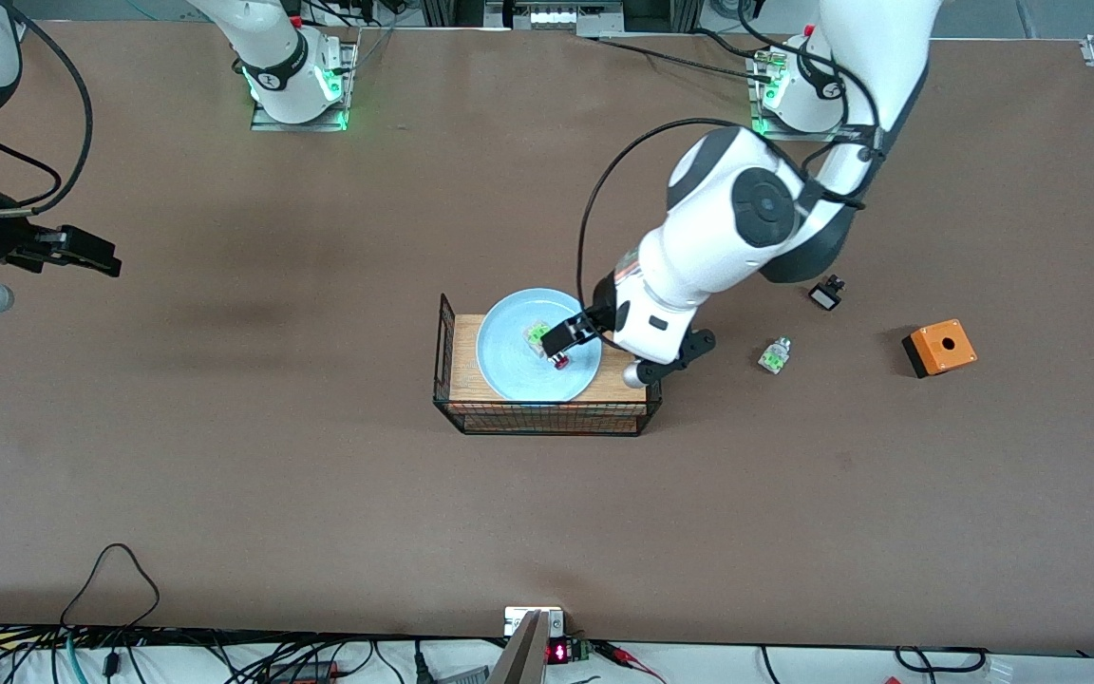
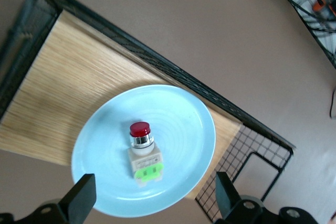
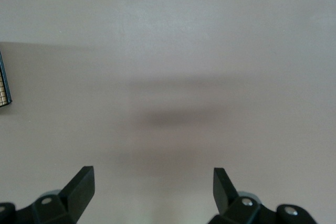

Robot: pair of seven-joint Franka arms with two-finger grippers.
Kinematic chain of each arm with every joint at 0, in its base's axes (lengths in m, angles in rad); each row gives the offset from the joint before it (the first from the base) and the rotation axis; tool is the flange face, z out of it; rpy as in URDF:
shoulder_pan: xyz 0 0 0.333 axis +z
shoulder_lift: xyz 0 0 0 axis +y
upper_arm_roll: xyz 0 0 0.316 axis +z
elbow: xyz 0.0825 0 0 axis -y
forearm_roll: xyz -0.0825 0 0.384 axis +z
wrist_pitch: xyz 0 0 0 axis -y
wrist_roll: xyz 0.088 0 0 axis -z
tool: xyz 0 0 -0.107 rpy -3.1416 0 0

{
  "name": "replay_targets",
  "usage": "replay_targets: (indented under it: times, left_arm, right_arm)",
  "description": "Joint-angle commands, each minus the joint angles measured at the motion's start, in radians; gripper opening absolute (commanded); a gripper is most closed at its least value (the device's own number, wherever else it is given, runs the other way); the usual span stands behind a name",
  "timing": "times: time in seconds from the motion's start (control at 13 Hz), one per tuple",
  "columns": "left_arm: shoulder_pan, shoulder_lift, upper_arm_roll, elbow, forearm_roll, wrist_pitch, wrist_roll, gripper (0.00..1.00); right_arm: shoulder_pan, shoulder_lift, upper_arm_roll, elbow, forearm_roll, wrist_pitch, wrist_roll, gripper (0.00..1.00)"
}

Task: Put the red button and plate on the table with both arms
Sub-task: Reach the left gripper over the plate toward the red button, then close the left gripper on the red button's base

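Front view shows the pale blue plate (image 1: 514,366) resting on the wood top of a small black wire rack (image 1: 452,399) in the middle of the brown surface (image 1: 224,475). On the plate lies the red button (image 1: 547,347), a whitish block with green tabs and a red cap at one end. The left claw (image 1: 568,334) hangs directly over the plate and the button, its arm reaching down from the base at the left arm's end of the surface. From the left wrist view the fingers (image 2: 81,198) are spread wide apart with nothing between them, and the button (image 2: 143,153) sits on the plate (image 2: 178,124) below, lying on its side. The right claw (image 1: 82,249) waits over bare surface well toward the right arm's end, released as well; the right wrist view shows its fingers (image 3: 79,187) apart with nothing gripped and only a corner of the rack (image 3: 4,90) at the edge. Toward the left arm's end of the surface, a second green-tabbed block (image 1: 774,355) without red lies near the rack, a small black-and-white piece (image 1: 827,293) sits farther from the front camera than that block, and an orange box (image 1: 938,348) with a round hole stands well apart from the rack.
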Motion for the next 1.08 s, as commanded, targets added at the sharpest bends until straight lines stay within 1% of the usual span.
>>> replay_targets:
  times: [0.0,0.08,0.15,0.46,0.69,0.85,0.92,1.0]
  left_arm:
    - [-0.069,0.052,0.012,0.046,0.166,0.014,-0.237,1.0]
    - [-0.077,0.056,0.011,0.044,0.238,0.014,-0.253,1.0]
    - [-0.079,0.058,0.009,0.044,0.266,0.013,-0.262,1.0]
    - [-0.102,0.084,0.011,0.044,0.282,0.011,-0.281,1.0]
    - [-0.125,0.125,0.014,0.053,0.28,0.017,-0.281,1.0]
    - [-0.138,0.136,0.015,0.066,0.282,0.017,-0.281,1.0]
    - [-0.138,0.135,0.015,0.066,0.295,0.017,-0.281,0.98]
    - [-0.137,0.135,0.015,0.066,0.323,0.017,-0.281,0.89]
  right_arm:
    - [0.0,0.008,0.004,0.012,0.006,0.016,0.011,1.0]
    - [0.0,0.009,0.004,0.012,0.006,0.017,0.011,1.0]
    - [0.0,0.011,0.004,0.012,0.009,0.023,0.011,1.0]
    - [-0.011,0.019,0.004,0.012,0.052,0.023,0.011,1.0]
    - [-0.011,0.019,0.002,0.012,0.053,0.023,0.011,1.0]
    - [-0.009,0.019,0.002,0.012,0.052,0.023,0.011,1.0]
    - [-0.011,0.019,0.002,0.012,0.052,0.023,0.013,1.0]
    - [-0.011,0.019,0.002,0.01,0.052,0.023,0.013,1.0]
